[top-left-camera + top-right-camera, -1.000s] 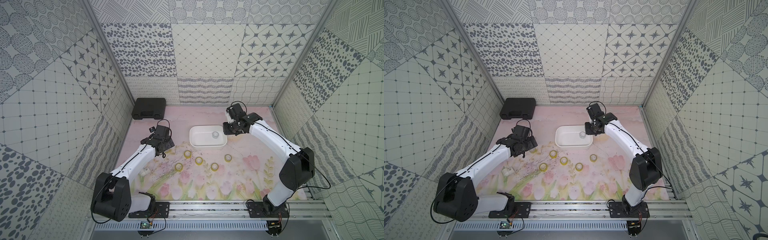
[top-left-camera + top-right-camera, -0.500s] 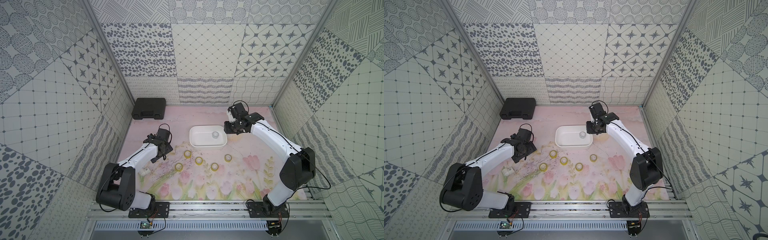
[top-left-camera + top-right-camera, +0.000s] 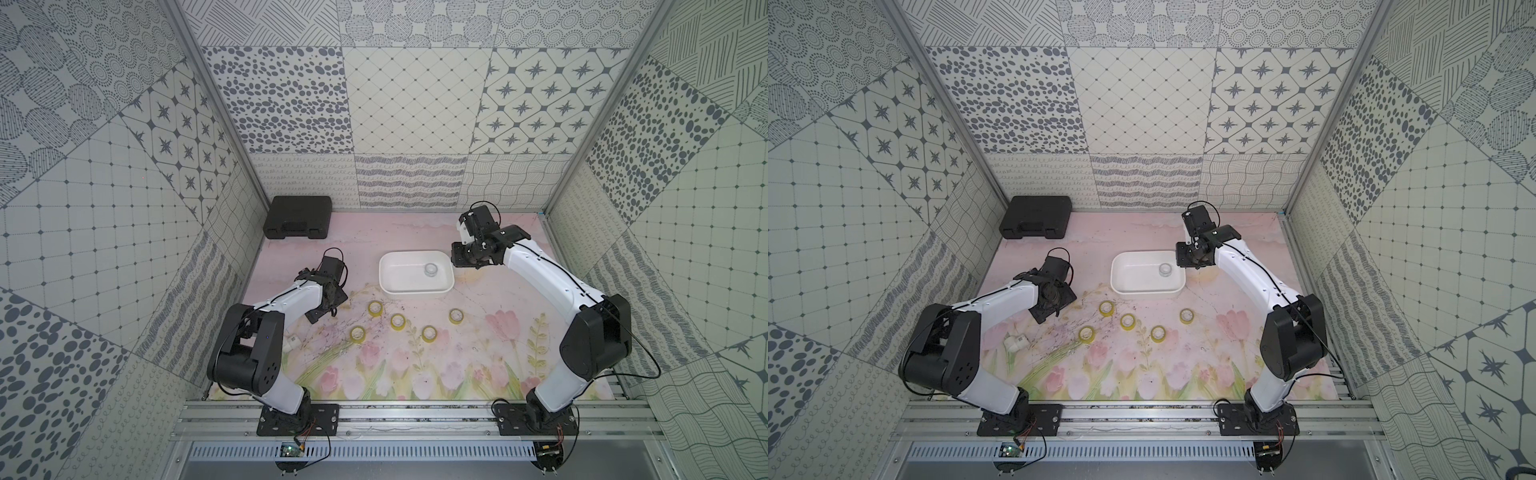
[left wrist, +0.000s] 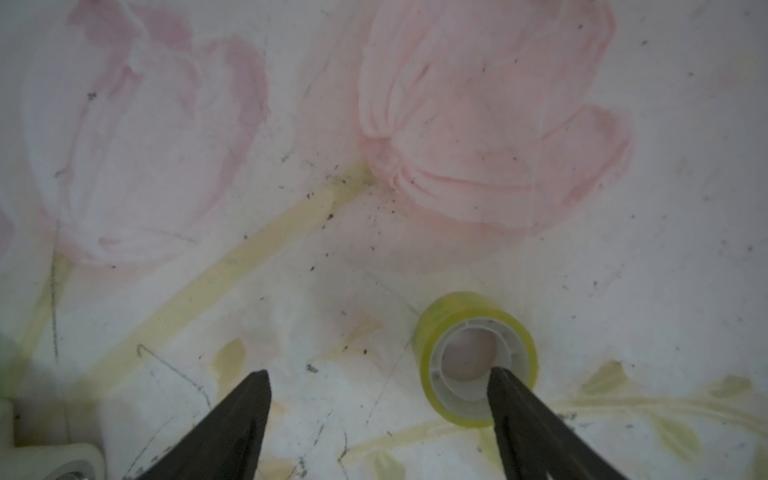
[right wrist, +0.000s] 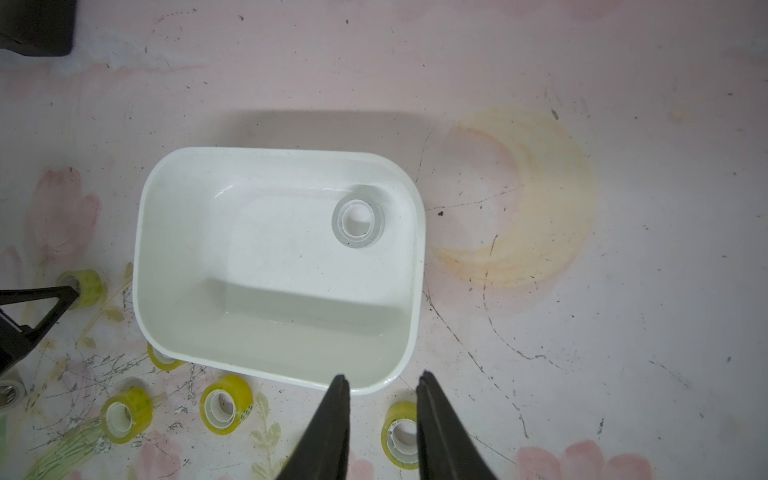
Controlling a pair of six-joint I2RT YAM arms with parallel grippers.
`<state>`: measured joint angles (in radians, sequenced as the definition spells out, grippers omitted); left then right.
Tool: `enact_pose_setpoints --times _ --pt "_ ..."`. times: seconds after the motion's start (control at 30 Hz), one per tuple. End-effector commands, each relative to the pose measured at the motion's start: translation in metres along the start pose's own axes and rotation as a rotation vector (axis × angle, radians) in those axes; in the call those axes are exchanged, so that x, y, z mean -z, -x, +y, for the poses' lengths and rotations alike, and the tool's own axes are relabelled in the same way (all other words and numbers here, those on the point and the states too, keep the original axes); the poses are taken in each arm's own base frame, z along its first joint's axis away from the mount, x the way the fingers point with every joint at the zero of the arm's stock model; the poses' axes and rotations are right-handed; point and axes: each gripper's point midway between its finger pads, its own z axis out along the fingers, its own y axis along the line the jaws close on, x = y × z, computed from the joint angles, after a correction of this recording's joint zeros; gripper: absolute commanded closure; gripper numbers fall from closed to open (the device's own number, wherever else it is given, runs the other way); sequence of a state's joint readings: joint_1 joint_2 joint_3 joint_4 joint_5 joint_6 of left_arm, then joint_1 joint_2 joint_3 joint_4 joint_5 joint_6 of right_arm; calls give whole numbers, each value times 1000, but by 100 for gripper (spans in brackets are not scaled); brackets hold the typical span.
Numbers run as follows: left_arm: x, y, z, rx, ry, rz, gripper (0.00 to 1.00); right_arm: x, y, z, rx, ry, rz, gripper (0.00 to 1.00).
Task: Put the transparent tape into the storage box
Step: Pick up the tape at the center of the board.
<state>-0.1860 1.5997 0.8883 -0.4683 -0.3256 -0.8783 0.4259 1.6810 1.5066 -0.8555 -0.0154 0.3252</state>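
The yellow-tinted glossy tape ring (image 4: 461,309) lies under one of your wide-apart left fingers (image 4: 232,415), so straddle it before closing; your right fingers (image 5: 328,424) hang slightly apart, empty.

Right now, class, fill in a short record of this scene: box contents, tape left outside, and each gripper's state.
storage box: white tub holding one colourless tape ring
yellow tape rings: six on the mat, outside the box
left gripper: open, holding nothing, beside a yellow ring
right gripper: open, empty, at the box's end
black case: back corner, shut
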Motion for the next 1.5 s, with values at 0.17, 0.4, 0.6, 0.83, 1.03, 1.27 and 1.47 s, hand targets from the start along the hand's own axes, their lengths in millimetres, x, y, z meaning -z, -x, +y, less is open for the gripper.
enact_pose_setpoints --times 0.17,0.4,0.6,0.83,1.03,1.27,1.47 --pt "-13 13 -1 52 42 -53 30 -5 5 -4 4 -4 -17 70" --pt "-20 8 0 68 54 -40 50 -7 6 -5 2 -9 -15 70" --pt "-22 8 -4 76 35 -38 82 -1 11 -7 -3 -14 -35 71" --pt "11 26 -16 20 -25 -108 100 8 18 -8 -8 -16 -63 71" --pt "77 54 -64 -144 -198 -204 100 5 19 -17 -32 -21 -55 70" --pt "126 38 -175 -408 -458 -155 100 -2 18 -25 -65 -14 -35 68" --pt "122 -18 -262 -602 -581 -66 100 -6 14 -24 -81 -3 -21 68"
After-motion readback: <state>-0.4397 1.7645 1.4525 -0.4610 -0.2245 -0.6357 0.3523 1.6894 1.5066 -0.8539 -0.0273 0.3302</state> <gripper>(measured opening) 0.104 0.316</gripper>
